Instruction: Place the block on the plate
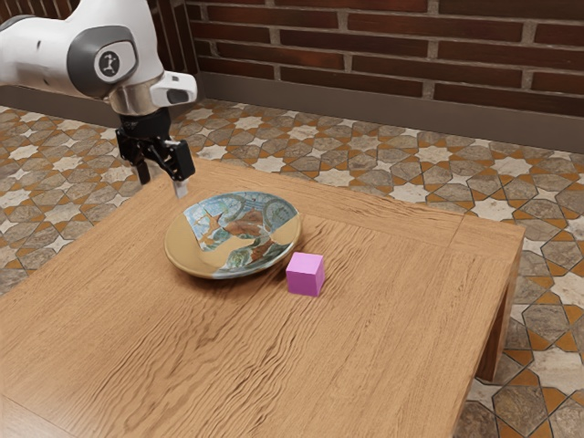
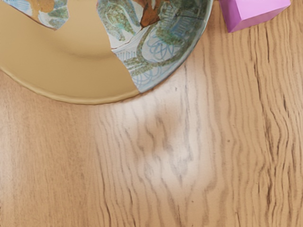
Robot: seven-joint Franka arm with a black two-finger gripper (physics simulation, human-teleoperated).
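My gripper (image 1: 162,182) hangs over the table's far-left edge in the exterior view, open, its two fingers apart with nothing between them. A round plate (image 1: 233,239), tan with painted blue, green and brown patches, lies on the table to the exterior view's right of the gripper. The pink block (image 1: 306,275) rests on the wood just beyond the plate's rim, on the side away from the gripper. In the wrist view the plate (image 2: 80,66) is partly seen, and the block (image 2: 255,12) is cut off by the frame's edge.
The wooden table (image 1: 383,310) carries the plate and block, with bare wood (image 2: 156,156) under my hand. Behind it are a patterned tile floor (image 1: 365,169) and a brick wall (image 1: 383,55).
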